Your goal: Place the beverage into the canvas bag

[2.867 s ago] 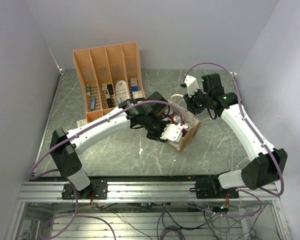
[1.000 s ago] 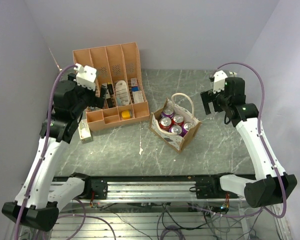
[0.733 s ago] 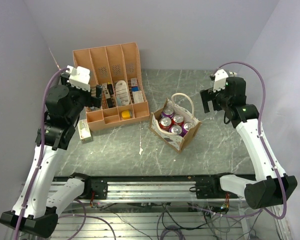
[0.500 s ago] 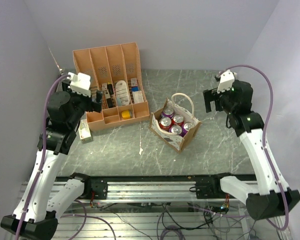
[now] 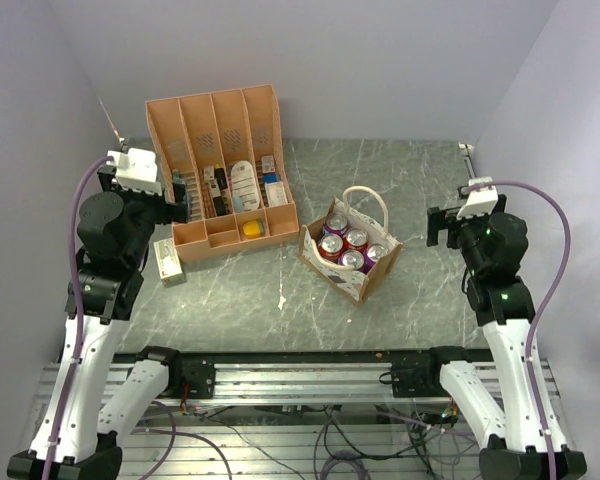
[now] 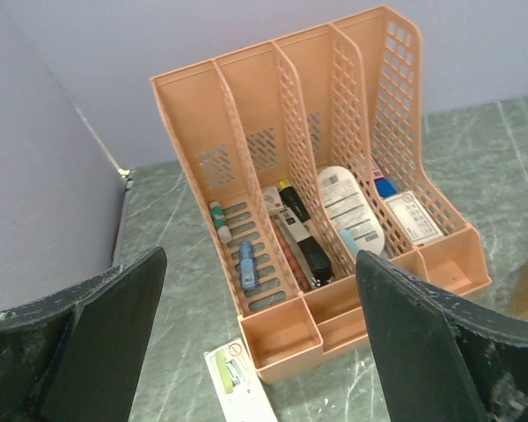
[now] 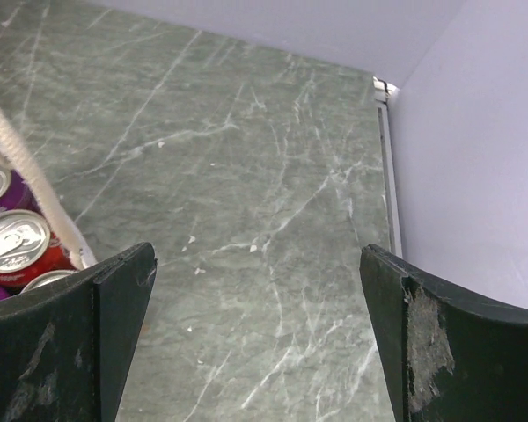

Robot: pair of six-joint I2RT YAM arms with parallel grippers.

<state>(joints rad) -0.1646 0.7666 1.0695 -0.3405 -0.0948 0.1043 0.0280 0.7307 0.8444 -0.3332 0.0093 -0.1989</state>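
Purple and red soda cans [image 5: 351, 260] stand packed inside the canvas bag [image 5: 328, 272] mid-table. The left gripper [image 6: 260, 259] and right gripper [image 7: 255, 255] both gape wide, empty, well apart from it. A careless sweep could snag the cream handles [image 5: 365, 188] and tip the bag.

Tan canvas bag [image 5: 368, 283] upright at centre of table [image 5: 240, 300], beverage cans [image 5: 351, 260] standing inside

Boxed in by a plain lilac back wall [image 5: 380, 60] across the top of the frame, with matching side walls [image 5: 25, 110] left and right. Floored by a grey-green, white-veined surface [image 5: 430, 180]. Edged along the bottom by an aluminium rail [image 5: 300, 385]. Lit softly and evenly.
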